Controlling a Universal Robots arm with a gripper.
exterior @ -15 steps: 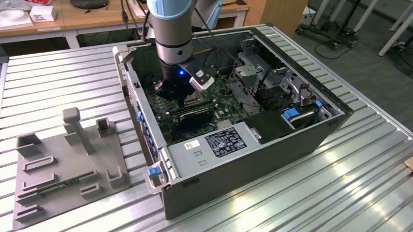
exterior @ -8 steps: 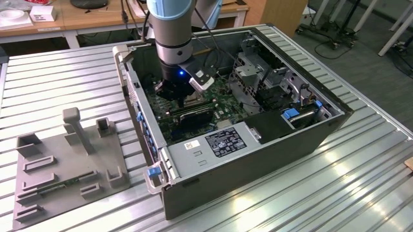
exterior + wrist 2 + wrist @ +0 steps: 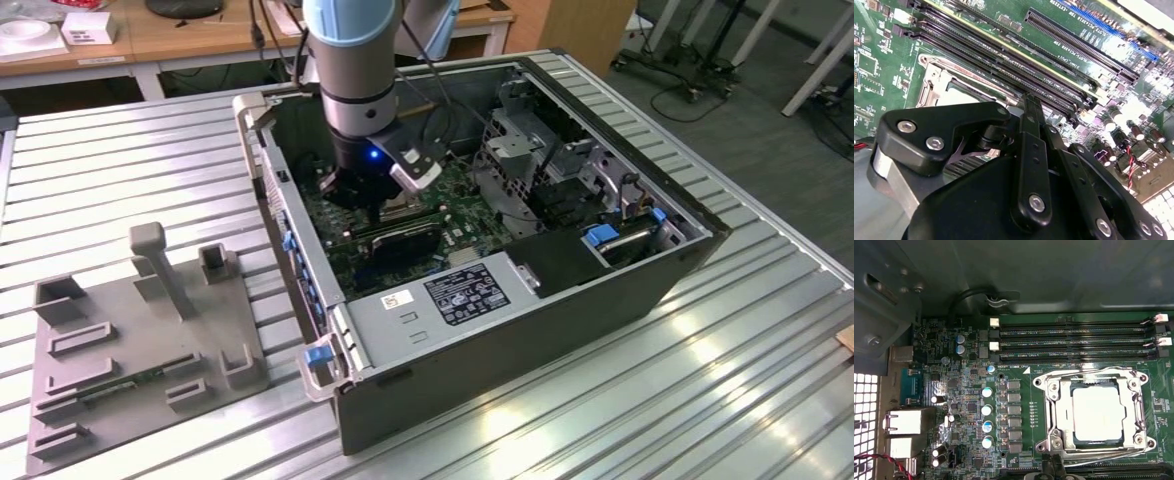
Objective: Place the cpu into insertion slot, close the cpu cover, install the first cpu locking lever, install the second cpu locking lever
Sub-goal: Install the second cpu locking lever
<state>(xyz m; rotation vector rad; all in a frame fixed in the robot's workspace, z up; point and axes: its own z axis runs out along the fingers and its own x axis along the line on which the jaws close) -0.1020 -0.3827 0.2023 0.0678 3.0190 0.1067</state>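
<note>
Honestly nothing here is legible. There's a black label (image 3: 467, 293) with white print and a small white sticker (image 3: 398, 300) on the grey metal panel (image 3: 441, 335), well away from the gripper (image 3: 367, 192) towards the case's near end, both too small to make out. In the first wrist view, a tiny white silkscreen line (image 3: 1019, 367) sits on the motherboard (image 3: 1024, 460) just past the socket from the tool. In the second wrist view, white lettering (image 3: 1074, 57) runs beside a long black slot (image 3: 1079, 45), blurred.
</note>
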